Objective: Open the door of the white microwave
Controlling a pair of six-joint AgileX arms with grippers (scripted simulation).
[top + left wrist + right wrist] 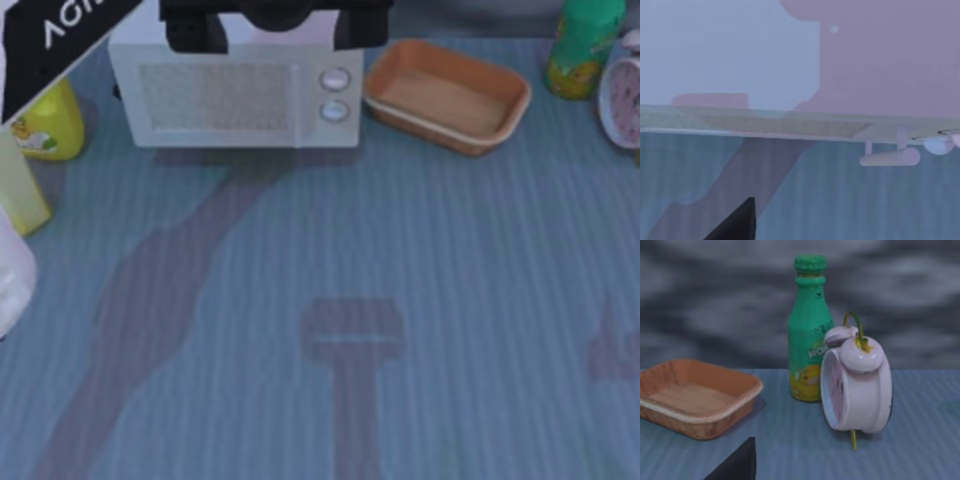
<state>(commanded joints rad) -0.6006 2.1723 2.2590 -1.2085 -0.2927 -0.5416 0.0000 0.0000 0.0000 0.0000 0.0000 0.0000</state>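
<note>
The white microwave (235,95) stood at the counter's (400,300) far left, its door (215,97) shut, the left arm above it. Both grippers' fingers were spread. A pull off the handle (889,156) risked dragging the oven into the orange tray (447,95).

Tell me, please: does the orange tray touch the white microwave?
Touching, or as good as touching. In the top view the left corner of the orange tray meets the right side of the white microwave.
</note>
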